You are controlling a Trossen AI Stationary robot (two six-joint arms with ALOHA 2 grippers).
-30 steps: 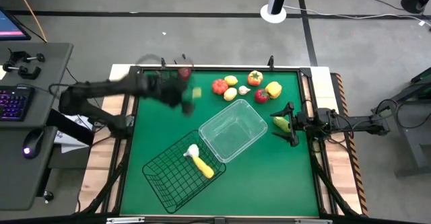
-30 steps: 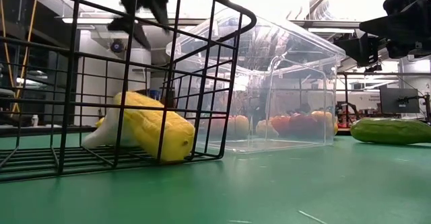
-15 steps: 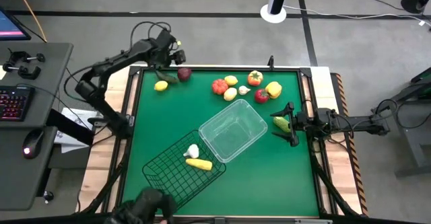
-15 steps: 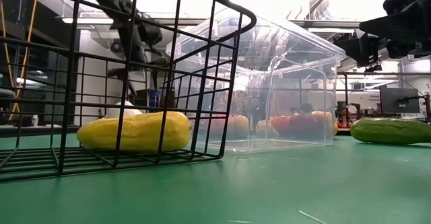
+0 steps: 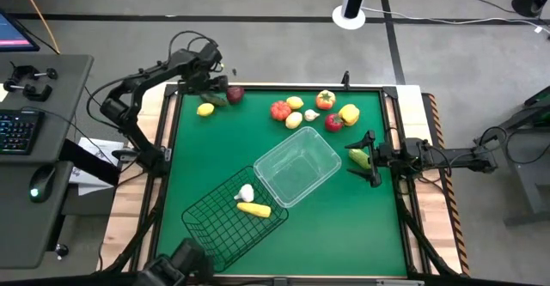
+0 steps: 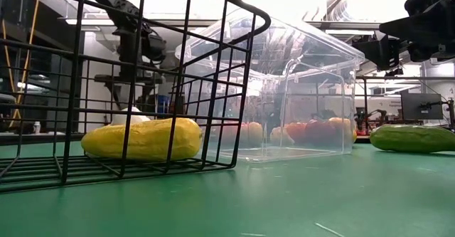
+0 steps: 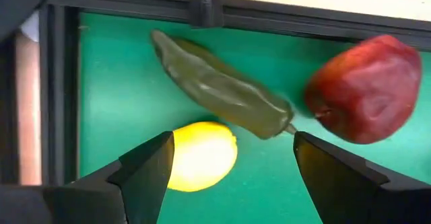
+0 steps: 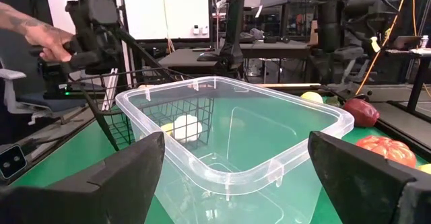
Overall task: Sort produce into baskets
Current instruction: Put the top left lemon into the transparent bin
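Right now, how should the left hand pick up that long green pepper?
Best across its middle, coming straight down. The green pepper lies flat and slanted, narrow there, between the lemon and red apple. The left hand hovers open over it.

A: Under it all?
B: Green table top (image 5: pixel 344 226), framed in black rails, pale wood along both side edges.

A: Left of that?
B: Grey desk (image 5: pixel 60 217), bearing a backlit keyboard (image 5: pixel 15 132), a mouse (image 5: pixel 38 183) near it, and two clamps (image 5: pixel 21 78) farther back. White paper (image 5: pixel 86 176) between desk and table.

A: Farther off?
B: Grey floor crossed by black tape (image 5: pixel 258 18), with a round white base (image 5: pixel 350 16) beyond the table's far edge.

A: Anybody about?
B: A person's hand (image 8: pixel 47 44) across the table, resting on dark equipment.
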